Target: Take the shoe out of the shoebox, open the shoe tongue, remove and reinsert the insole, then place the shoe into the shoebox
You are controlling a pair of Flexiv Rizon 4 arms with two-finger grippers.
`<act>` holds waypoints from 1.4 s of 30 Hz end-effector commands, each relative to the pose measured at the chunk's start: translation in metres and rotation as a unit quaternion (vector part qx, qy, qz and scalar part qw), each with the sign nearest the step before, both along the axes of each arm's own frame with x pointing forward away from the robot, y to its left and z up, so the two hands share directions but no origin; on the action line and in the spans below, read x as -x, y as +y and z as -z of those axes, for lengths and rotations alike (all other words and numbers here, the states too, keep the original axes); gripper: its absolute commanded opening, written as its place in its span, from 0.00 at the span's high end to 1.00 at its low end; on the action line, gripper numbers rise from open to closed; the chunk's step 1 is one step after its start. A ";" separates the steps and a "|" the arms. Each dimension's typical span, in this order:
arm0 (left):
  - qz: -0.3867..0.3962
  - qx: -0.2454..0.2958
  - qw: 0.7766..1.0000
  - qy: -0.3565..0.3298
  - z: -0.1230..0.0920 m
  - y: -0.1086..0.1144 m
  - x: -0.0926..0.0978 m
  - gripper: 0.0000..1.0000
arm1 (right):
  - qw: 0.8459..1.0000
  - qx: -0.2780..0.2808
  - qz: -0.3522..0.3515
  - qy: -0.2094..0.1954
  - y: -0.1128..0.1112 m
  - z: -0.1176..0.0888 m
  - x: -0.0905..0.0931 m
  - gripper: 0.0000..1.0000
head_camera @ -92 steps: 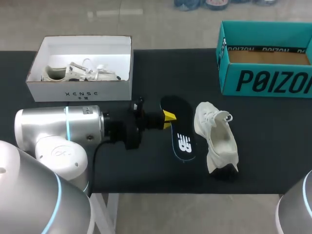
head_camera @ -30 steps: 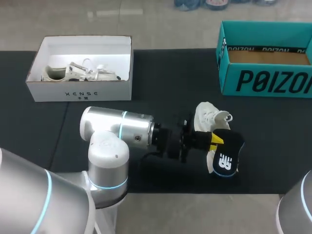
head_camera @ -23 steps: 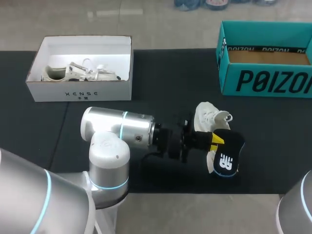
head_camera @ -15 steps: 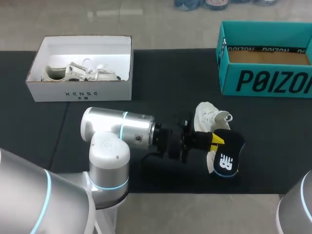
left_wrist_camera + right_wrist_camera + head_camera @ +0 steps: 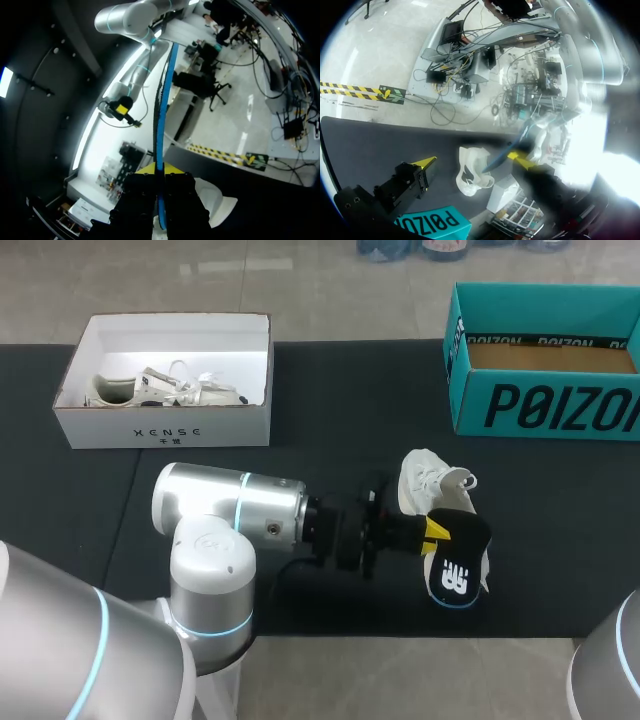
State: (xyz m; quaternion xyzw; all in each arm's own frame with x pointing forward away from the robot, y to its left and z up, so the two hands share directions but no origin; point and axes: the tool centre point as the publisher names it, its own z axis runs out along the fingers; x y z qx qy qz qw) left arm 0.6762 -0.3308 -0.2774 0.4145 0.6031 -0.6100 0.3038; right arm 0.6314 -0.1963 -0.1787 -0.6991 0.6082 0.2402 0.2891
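Between left fingers, logo-printed insole

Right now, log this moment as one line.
left gripper: shut on insole, over near end of shoe | shoe: on table, outside teal shoebox | right gripper: apart from shoe

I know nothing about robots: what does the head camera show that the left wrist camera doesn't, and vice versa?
Only the head view: the open white cardboard box holding a pale shoe, the teal cardboard shoebox, and the flat face and white logo of the black foam insole. Only the left wrist view: that insole edge-on, a thin blue-edged strip pinched in the left gripper. Both: the white sneaker beside the held insole.
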 end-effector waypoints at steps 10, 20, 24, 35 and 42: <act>0.012 0.007 1.000 0.013 0.015 -0.013 0.002 1.00 | 0.983 -0.024 0.125 -0.129 0.001 0.001 0.007 0.00; 0.004 -0.016 1.000 0.008 0.032 -0.007 -0.013 1.00 | 0.983 -0.024 0.125 -0.129 0.001 0.001 0.007 0.00; -0.001 -0.025 1.000 0.004 0.044 -0.007 -0.025 1.00 | 0.983 -0.024 0.125 -0.129 0.001 0.001 0.007 0.00; -0.024 -0.020 1.000 -0.005 0.063 -0.018 -0.062 1.00 | 0.983 -0.024 0.125 -0.129 0.001 0.001 0.007 0.00; -0.042 -0.023 0.999 -0.004 0.074 -0.022 -0.076 1.00 | 0.983 -0.024 0.125 -0.129 0.001 0.001 0.007 0.00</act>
